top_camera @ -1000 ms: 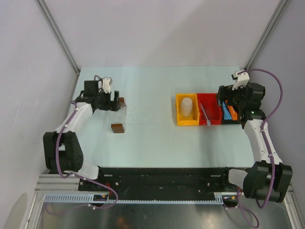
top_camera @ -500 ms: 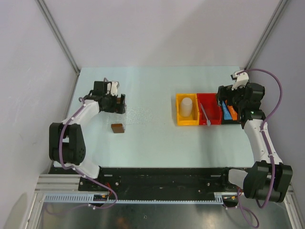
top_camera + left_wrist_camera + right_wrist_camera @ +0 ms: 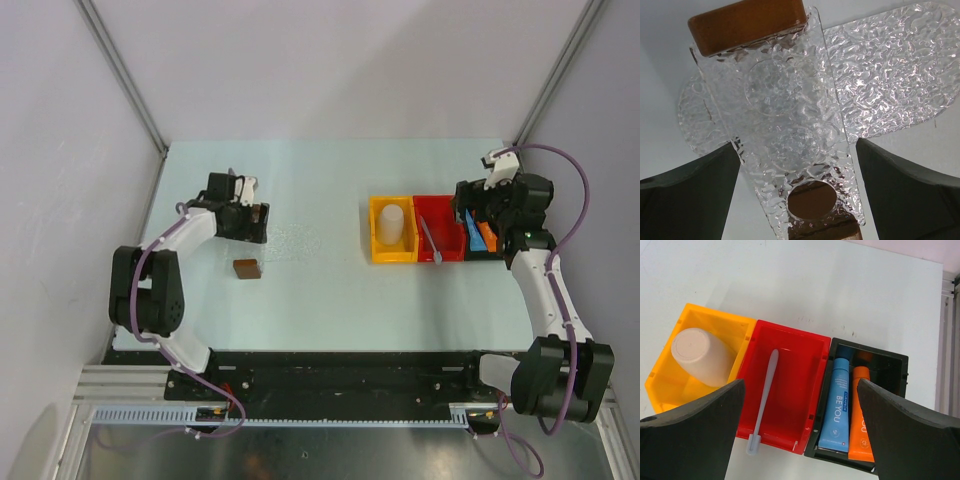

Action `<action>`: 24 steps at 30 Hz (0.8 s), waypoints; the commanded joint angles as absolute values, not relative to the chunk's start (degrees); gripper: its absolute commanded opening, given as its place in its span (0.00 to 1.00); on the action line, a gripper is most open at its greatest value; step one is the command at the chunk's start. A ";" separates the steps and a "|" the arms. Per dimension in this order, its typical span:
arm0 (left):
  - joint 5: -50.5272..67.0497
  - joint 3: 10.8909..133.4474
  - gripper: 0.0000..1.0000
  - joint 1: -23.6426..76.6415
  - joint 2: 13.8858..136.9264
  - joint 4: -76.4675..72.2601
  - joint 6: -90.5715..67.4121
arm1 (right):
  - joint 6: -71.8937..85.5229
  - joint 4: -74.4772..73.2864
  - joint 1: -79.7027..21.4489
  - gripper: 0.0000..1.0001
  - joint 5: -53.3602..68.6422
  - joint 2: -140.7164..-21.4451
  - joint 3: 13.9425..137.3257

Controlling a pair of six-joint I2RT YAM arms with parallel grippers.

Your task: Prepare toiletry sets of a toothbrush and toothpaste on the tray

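Observation:
The tray is clear dimpled plastic with a brown wooden block at one end and another showing through a round hole. My left gripper stands open straddling it, both fingers apart from the plastic; from above it hovers by the tray's far block. The whitish toothbrush lies in the red bin. Blue toothpaste and orange toothpaste lie side by side in a black bin. Open and holding nothing, my right gripper hangs above these bins.
A yellow bin left of the red one holds a beige cup. The three bins sit in a row at the table's right. The tray's near block lies at the left of the table.
My left gripper has swung right and slightly nearer, coming over the tray's far end. The right arm has stayed where it was.

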State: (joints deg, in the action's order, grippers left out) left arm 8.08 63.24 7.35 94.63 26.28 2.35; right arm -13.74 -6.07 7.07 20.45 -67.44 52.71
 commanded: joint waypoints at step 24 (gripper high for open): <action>3.25 65.04 0.83 10.99 91.58 25.84 24.94 | -14.59 -5.63 6.33 1.00 21.36 -67.85 52.82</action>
State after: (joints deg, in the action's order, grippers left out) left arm 1.69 63.83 9.85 96.18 26.35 14.31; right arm -13.85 -6.20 6.59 20.47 -67.72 52.71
